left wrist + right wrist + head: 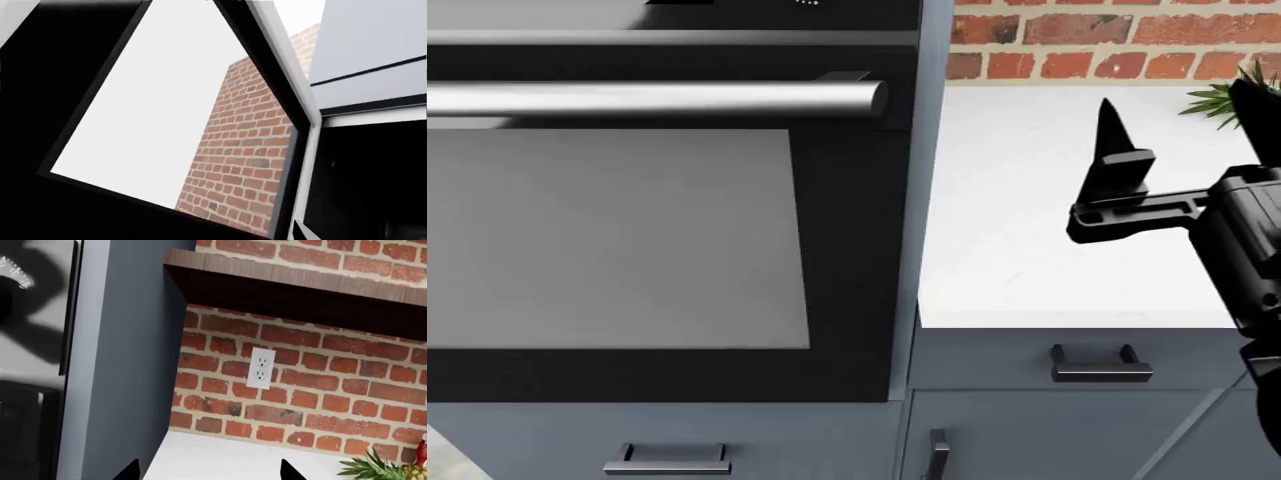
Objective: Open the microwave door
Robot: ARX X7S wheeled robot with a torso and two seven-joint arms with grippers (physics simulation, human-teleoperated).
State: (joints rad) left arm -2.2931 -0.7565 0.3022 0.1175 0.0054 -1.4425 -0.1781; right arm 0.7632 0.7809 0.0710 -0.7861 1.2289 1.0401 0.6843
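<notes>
Right tool (1110, 160) over bare counter (1014, 250)

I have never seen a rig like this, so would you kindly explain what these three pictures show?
These are simulator renders from a two-armed wheeled robot. The head camera looks down at a built-in oven with a long bar handle, a white counter, and the right claw hovering empty over it. The right wrist camera faces a brick wall with an outlet, a shelf and a pineapple; its claw tips stand apart. The left wrist camera sees a dark-framed glass door close up; its claw tips are just visible at the bottom edge.
</notes>
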